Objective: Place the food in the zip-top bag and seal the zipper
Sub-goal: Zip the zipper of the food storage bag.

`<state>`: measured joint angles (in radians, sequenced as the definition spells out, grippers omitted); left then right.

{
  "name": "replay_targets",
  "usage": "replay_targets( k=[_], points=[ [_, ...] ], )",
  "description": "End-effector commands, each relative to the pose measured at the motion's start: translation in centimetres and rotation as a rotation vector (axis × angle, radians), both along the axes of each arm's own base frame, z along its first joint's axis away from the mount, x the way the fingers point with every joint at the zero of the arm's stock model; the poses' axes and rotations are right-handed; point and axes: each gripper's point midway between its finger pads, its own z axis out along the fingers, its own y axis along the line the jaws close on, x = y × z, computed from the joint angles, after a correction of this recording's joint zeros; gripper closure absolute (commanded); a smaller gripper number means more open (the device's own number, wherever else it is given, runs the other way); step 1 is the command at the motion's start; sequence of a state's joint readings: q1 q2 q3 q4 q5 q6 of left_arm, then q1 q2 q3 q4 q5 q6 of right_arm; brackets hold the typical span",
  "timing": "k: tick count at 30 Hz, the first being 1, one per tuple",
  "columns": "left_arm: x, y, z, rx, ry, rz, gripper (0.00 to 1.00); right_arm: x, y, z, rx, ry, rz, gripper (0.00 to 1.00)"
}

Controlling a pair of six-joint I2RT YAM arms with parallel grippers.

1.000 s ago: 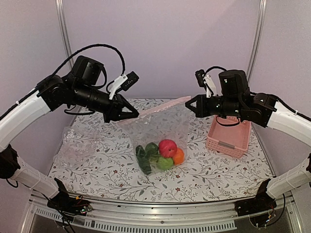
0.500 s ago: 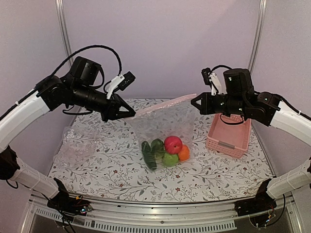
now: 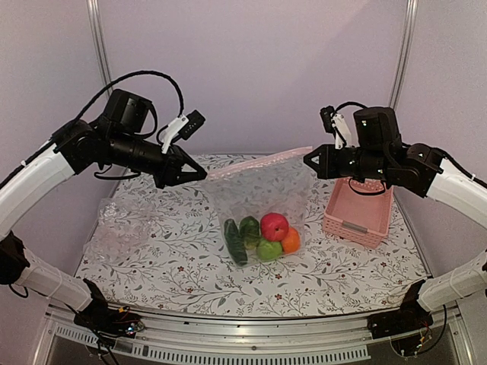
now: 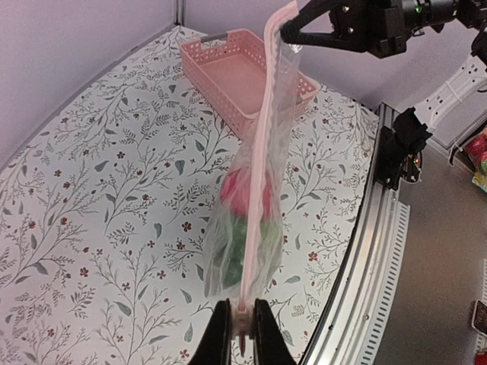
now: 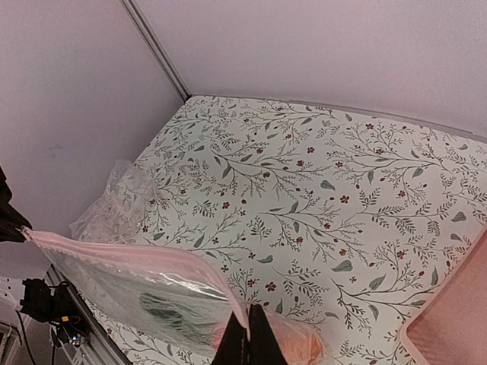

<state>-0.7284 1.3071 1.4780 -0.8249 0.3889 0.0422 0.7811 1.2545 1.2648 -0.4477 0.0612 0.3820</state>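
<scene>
1. L gripper (image 3: 202, 175) was clamped shut on the left end of the zipper (image 3: 259, 162).
2. Bag (image 3: 255, 194) was hung stretched btw both grippers; food (image 3: 262, 237) was piled inside at its bottom.
3. R gripper (image 3: 307, 160) was pinched shut on zipper's right end.

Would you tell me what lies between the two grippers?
The zipper, pinched by the left gripper and right gripper at its ends, with the zip-top bag hanging below, seen in the top external view.
</scene>
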Motion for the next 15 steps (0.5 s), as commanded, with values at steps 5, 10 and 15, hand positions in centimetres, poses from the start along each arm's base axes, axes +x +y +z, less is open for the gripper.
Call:
replay_targets(
  k=[5, 10, 15],
  points=[
    [0.2, 1.2, -0.4, 0.008, 0.013, 0.022, 1.00, 0.9, -2.4, 0.6, -0.013, -0.020, -0.099, 1.00],
    [0.6, 0.3, -0.8, -0.013, 0.037, 0.012, 1.00, 0.6, -1.6, 0.6, -0.005, -0.009, -0.055, 1.00],
    [1.6, -0.7, -2.0, -0.020, 0.063, 0.019, 1.00, 0.8, -0.8, -0.2, -0.012, 0.017, -0.028, 1.00]
  ],
)
